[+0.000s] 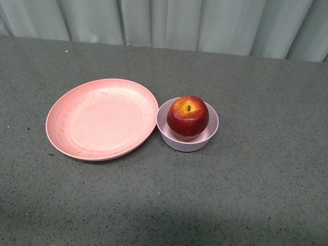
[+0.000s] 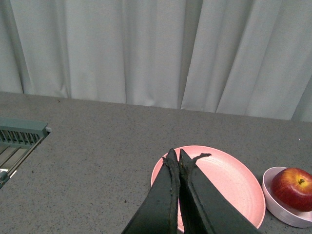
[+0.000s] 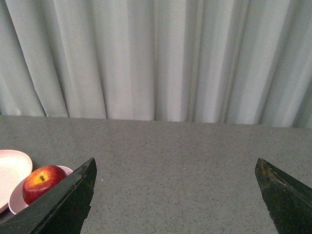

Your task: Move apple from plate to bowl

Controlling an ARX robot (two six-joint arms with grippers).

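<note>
Apple (image 1: 187,117), glossy dark red with a yellow-orange patch around its short stem, is sitting inside the pale pink bowl (image 1: 187,143), stem pointing up. In the front view the bowl is resting near the middle of the grey speckled counter (image 1: 256,195), and the apple is rising well above the bowl's rim. The wide salmon-pink plate (image 1: 101,119) is lying at the bowl's 9 o'clock, its rim touching or just overlapping the bowl's edge; nothing is lying on the plate. Pale curtain folds (image 1: 169,23) are hanging along the counter's far edge, at 12 o'clock. Neither arm is showing in the front view.

In the left wrist view, the left tool (image 2: 175,161) is hanging above the counter with its two dark fingers pressed together, holding nothing. Beyond its tips the plate (image 2: 229,180) is lying flat, and the bowl (image 2: 282,212) with the apple (image 2: 292,188) is sitting just past the plate. A pale green rack (image 2: 19,134) is showing at the edge of this view, well apart from the dishes.

In the right wrist view, the right tool (image 3: 175,195) is hovering with its fingers spread wide, nothing between them. The apple (image 3: 41,183) in the bowl (image 3: 17,202) is peeking out beside one finger, with a sliver of the plate (image 3: 9,170) next to it.
</note>
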